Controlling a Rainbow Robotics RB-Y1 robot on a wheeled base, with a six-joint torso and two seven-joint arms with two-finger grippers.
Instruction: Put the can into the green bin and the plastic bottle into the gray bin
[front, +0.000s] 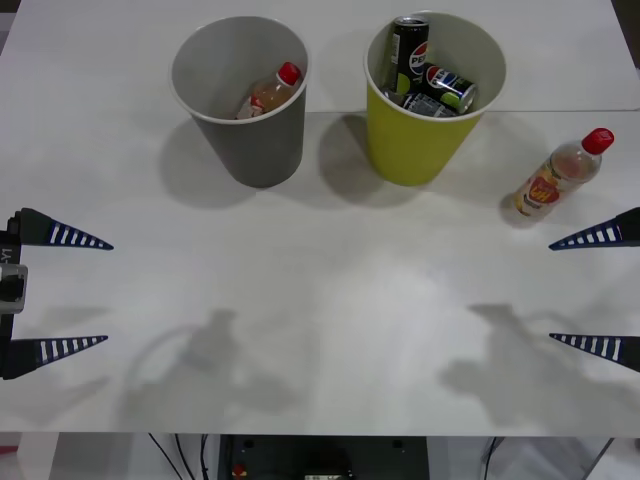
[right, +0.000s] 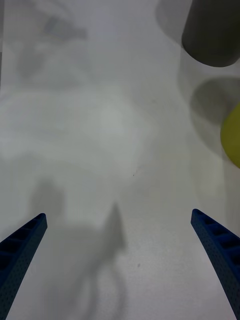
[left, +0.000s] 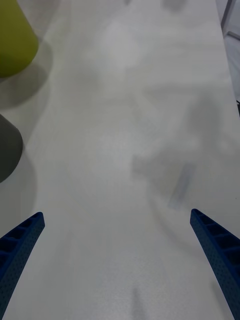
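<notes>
Standing on the table (front: 320, 300) right of the green bin (front: 420, 150), bottle (front: 562, 172) untouched, cans (front: 425, 75) inside green bin, peach bottle (front: 270, 95) in gray bin (front: 250, 130), left gripper (front: 90, 292) and right gripper (front: 568, 292) spread wide at table edges.

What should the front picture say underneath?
Plastic bottle stands beside green bin holding cans; gray bin holds another bottle.
</notes>
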